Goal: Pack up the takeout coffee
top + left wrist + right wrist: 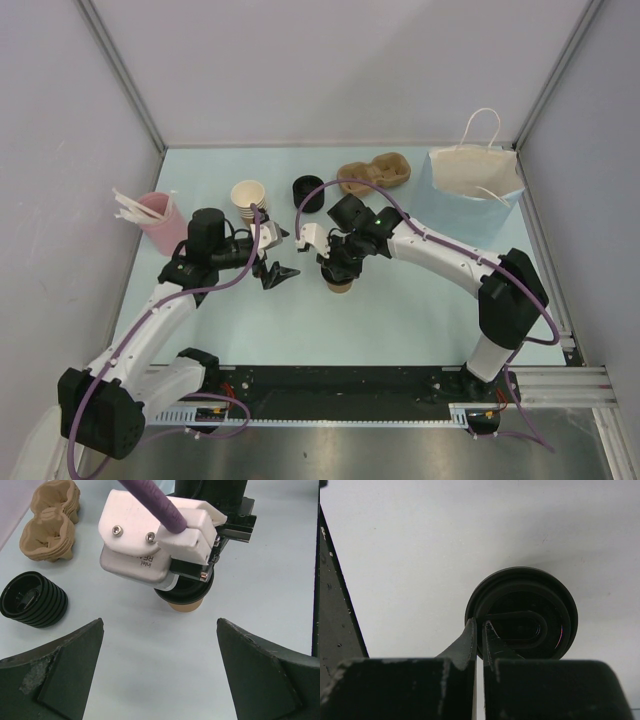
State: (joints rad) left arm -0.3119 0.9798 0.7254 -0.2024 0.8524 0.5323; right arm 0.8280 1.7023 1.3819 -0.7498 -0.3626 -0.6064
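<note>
Right tool [481, 632], fingers pressed together, sits directly above the upright lidded takeout coffee [522, 612]; left tool [160, 665] gapes wide just to its left.

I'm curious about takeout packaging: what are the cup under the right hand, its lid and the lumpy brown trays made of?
The cup looks like matte tan kraft paper. Its lid seems smooth black plastic, judging by its sheen and moulded rings. The trays appear to be moulded paper pulp: dull, rough, soft-edged.
</note>
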